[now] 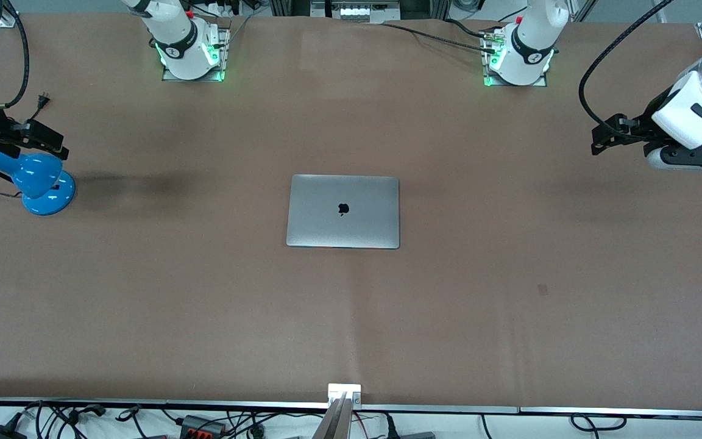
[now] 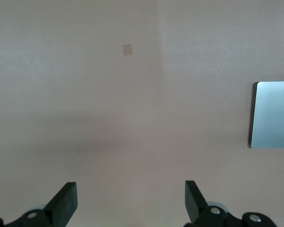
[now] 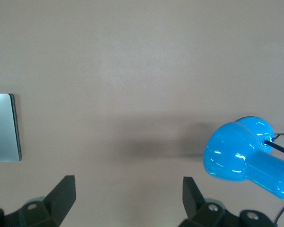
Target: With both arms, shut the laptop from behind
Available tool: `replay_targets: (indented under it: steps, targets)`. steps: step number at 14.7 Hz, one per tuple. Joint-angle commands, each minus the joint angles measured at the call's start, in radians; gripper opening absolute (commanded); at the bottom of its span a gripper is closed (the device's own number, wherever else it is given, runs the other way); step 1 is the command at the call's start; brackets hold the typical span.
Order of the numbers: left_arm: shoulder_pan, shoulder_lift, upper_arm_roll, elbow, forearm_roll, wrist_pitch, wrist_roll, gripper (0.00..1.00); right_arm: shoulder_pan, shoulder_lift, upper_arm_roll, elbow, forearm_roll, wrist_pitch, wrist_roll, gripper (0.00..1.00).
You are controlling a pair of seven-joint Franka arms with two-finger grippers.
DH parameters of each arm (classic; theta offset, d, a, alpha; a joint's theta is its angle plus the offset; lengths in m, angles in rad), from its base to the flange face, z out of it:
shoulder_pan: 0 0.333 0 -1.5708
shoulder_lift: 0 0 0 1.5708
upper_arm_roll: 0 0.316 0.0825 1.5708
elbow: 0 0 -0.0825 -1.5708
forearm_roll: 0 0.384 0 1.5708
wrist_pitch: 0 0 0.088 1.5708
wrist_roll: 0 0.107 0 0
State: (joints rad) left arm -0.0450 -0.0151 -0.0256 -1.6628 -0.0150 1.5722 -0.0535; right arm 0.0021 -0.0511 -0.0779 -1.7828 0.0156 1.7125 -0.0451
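- Brown table [image 1: 509,317] fills the front view; arm bases w/ green lights stand along its edge farthest from the front camera.
- Laptop [image 1: 343,211] lies flat mid-table, lid shut, black apple logo [image 1: 343,209] facing up. Grey lid, nothing resting on it.
- Left hand [image 1: 616,134] hangs in the air well apart from the laptop, over bare table toward the left arm's end. Left wrist view: both fingers [image 2: 64,203] spread wide, nothing between them, bare table below; a corner of the laptop [image 2: 273,115] shows at the frame edge.
- Small pale square mark [image 2: 127,49] on the table, apart from the laptop.
- Right hand [image 1: 37,139] is up well apart from the laptop, toward the right arm's end, over a blue desk lamp [image 1: 37,180]. Right wrist view: fingers [image 3: 61,196] spread wide, empty; lamp [image 3: 248,161] beside them below, laptop edge [image 3: 2,126] at the frame edge.
- Lamp sits on the table well apart from the laptop, toward the right arm's end, about as far from the front camera as the laptop.
- Neither hand touches the laptop.
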Motion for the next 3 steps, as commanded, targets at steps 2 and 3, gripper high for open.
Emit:
replay_targets:
  steps: [2, 3]
  targets:
    - [0.002, 0.012, -0.004, 0.028, 0.000, -0.014, -0.008, 1.00, -0.013, -0.018, 0.015, 0.000, -0.014, -0.014, -0.015, 1.00]
    - [0.002, 0.012, -0.004, 0.028, 0.000, -0.014, -0.008, 1.00, -0.013, -0.018, 0.015, 0.000, -0.014, -0.014, -0.015, 1.00]
